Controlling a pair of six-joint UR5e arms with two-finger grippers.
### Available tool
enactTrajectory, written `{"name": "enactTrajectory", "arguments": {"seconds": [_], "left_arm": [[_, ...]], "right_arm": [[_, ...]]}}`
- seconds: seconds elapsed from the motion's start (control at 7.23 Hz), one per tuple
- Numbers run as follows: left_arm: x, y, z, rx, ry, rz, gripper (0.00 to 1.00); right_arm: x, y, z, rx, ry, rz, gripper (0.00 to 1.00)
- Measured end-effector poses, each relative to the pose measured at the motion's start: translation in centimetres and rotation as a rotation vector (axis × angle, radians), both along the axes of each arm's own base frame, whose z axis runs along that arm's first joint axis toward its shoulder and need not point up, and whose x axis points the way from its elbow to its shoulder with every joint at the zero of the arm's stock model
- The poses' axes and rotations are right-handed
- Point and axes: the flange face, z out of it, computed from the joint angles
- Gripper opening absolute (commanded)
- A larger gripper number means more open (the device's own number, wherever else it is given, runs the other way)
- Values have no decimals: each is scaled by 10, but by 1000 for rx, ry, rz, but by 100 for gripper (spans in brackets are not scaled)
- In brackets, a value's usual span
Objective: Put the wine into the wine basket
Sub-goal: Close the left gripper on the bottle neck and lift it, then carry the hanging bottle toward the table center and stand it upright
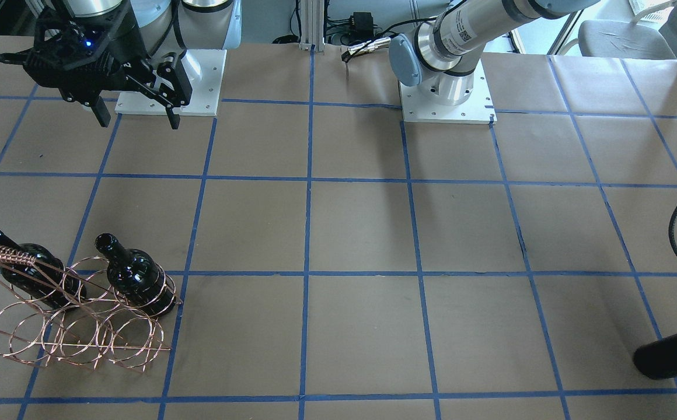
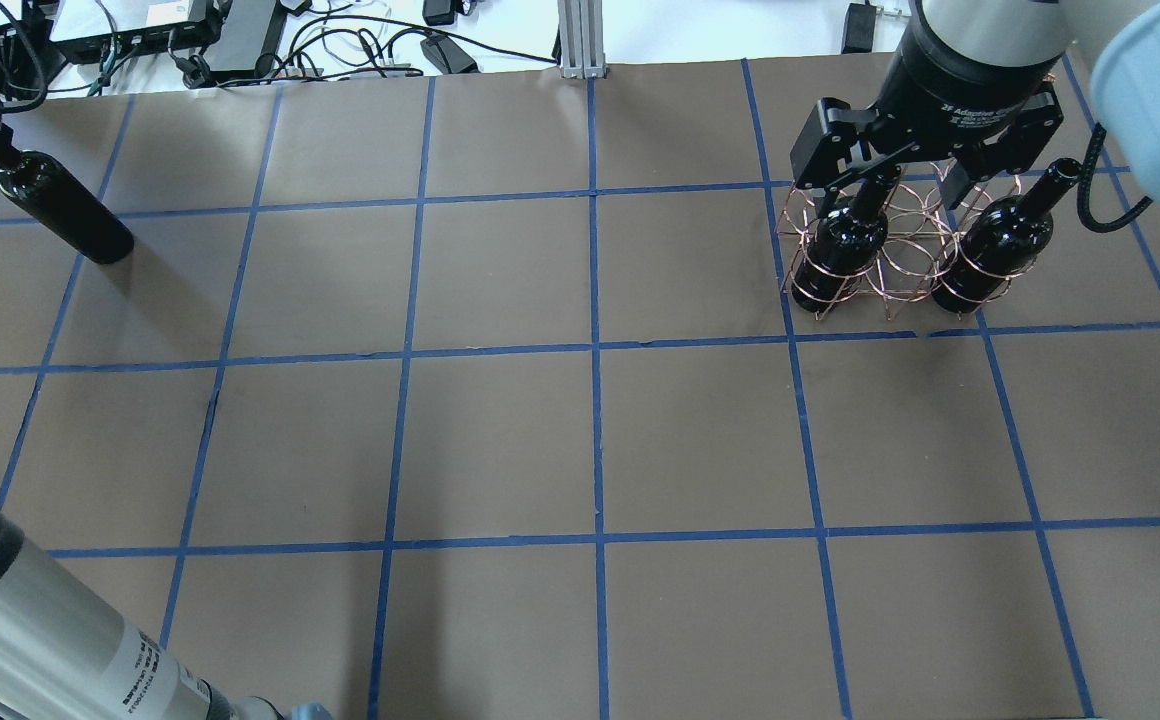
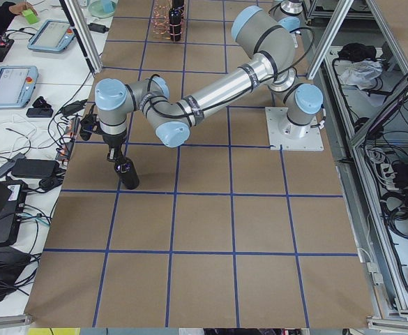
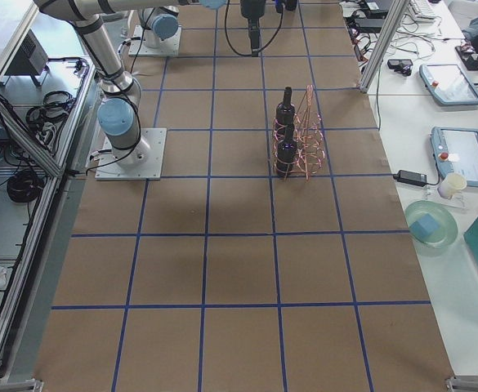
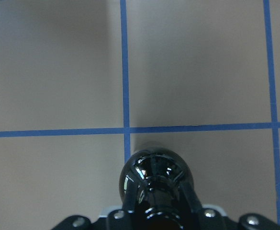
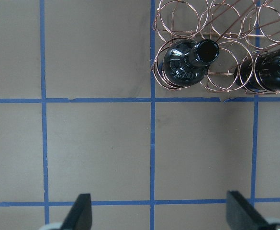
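Left gripper (image 5: pixel 155 213): fingers closed on the neck of the wine (image 5: pixel 154 179), seen at the bottom edge of the wrist view; the dark bottle hangs or stands straight below it, base at or just above the table (image 2: pixel 590 450), I cannot tell which. In the overhead view this sits in the upper left corner. Right gripper (image 2: pixel 925 170): fingers spread wide, nothing between them, hovering beside the wine basket (image 2: pixel 900 255) in the upper right of that view. The basket holds two other bottles (image 2: pixel 840 245) upright in its outer rings; the ring between them looks free. Wine and basket are well apart, at opposite ends of the table. Risks as I judge them: a neck-only hold on glossy glass may let the bottle slip or swing on the long carry across. The free ring is flanked by glass on both sides, so a slightly off descent could knock a neighbour or snag the thin wire and drag the light rack. The right gripper parked beside the basket is in the path; the arms could meet unless it clears.
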Motion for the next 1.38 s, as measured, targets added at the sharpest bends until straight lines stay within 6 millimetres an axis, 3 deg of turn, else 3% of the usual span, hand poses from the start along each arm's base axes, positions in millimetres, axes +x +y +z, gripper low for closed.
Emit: {"name": "enactTrajectory", "arguments": {"seconds": [0.28, 0.41, 0.83, 1.38], "left_arm": [[-16, 7, 22, -7, -7, -18, 0], [-43, 12, 41, -8, -1, -11, 0], [-184, 40, 83, -12, 48, 72, 0], [-355, 132, 95, 18, 127, 205, 0]], "right_arm": [[0, 0, 0, 0, 0, 0, 100], [0, 0, 0, 1, 1, 0, 100], [0, 0, 0, 1, 1, -1, 100], [0, 0, 0, 1, 1, 2, 100]]}}
